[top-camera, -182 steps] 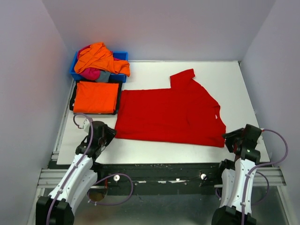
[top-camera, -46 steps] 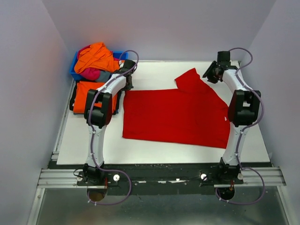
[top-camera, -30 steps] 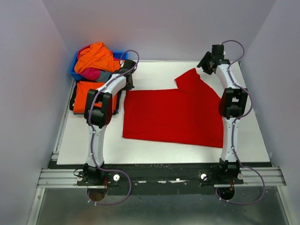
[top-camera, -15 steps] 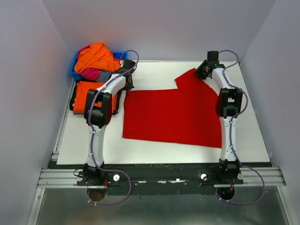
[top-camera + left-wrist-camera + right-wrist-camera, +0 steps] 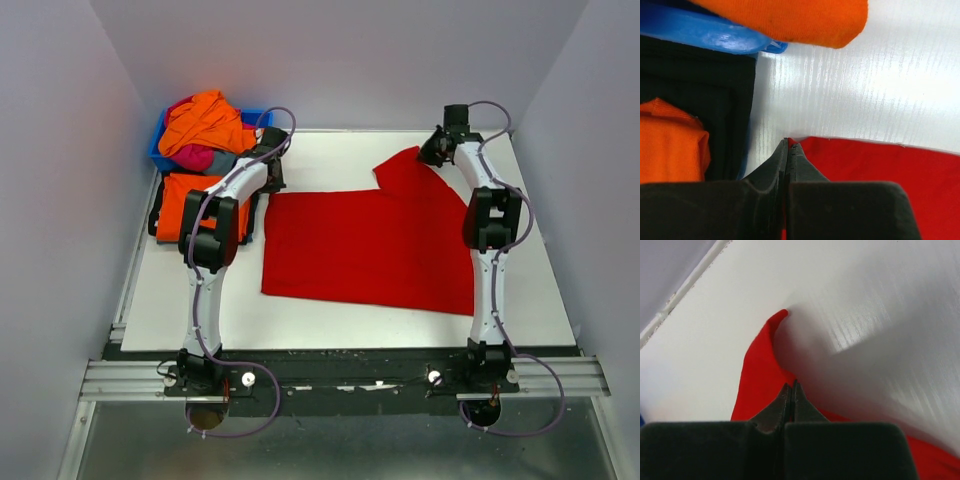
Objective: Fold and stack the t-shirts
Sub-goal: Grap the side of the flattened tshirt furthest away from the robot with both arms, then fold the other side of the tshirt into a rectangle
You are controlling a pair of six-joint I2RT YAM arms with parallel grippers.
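A bright red t-shirt (image 5: pixel 370 245) lies spread flat across the middle of the table, one sleeve pointing to the far right. My left gripper (image 5: pixel 268 188) is at the shirt's far left corner, and in the left wrist view its jaws (image 5: pixel 788 145) are shut on that corner of the red cloth (image 5: pixel 880 165). At the sleeve, my right gripper (image 5: pixel 427 158) is shut on the edge of the red cloth (image 5: pixel 760 375), fingertips pinched together (image 5: pixel 791 386). A folded orange t-shirt (image 5: pixel 175 205) lies on folded black cloth at the left.
A blue bin (image 5: pixel 262 118) at the far left holds a heap of orange (image 5: pixel 205 120), pink and grey shirts. The orange heap (image 5: pixel 790 17) overhangs the bin's rim (image 5: pixel 700 35) just beyond my left fingers. The black cloth lies just left of the red shirt's left edge.
My right gripper slid in to the sleeve and closed on its edge. The left gripper moved to the shirt's far left corner and tightened shut.
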